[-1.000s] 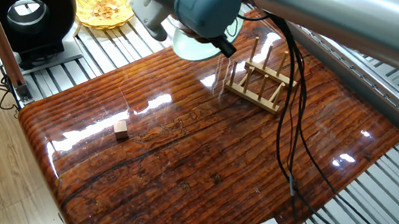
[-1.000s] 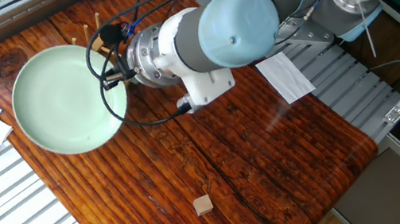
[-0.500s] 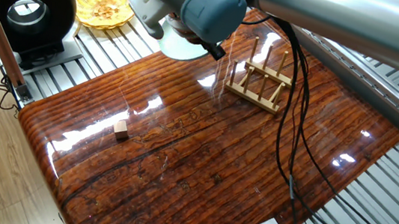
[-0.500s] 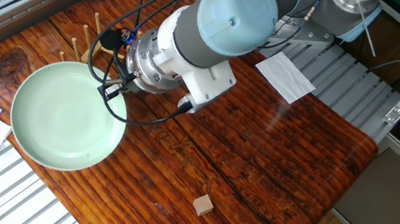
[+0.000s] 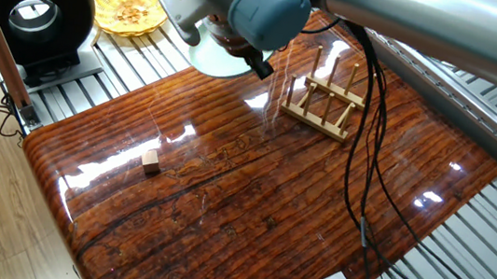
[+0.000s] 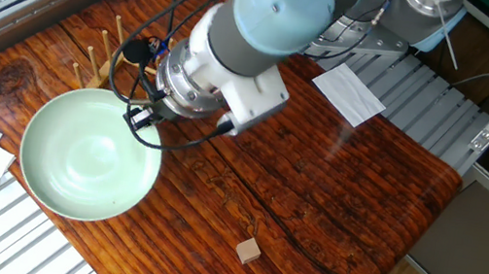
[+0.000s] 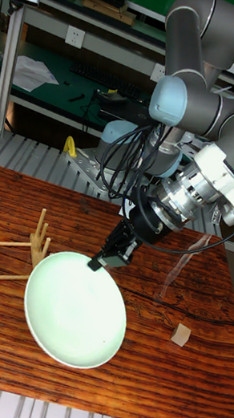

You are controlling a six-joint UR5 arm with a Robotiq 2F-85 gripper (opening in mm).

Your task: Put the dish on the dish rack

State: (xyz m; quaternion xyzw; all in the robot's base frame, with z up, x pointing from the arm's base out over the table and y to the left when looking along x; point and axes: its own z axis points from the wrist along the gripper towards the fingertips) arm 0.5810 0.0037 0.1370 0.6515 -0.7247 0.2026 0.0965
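Note:
The dish, a pale mint-green plate, hangs tilted above the table, its face turned up and outward. My gripper is shut on its upper rim, seen also at the gripper over the dish. In one fixed view only a sliver of the dish shows behind the wrist. The dish rack, light wood with upright pegs, stands empty on the table just left of the dish; the dish rack is to the right of the wrist, and its pegs rise behind the plate.
A small wooden cube lies on the red-brown table. A yellow wicker basket and a black round device sit beyond the table's edge. White paper lies at a far corner. Cables hang from the arm.
The gripper has carried the dish a little away from the rack toward the table's edge, and the plate has tilted more. The rack and cube stayed put.

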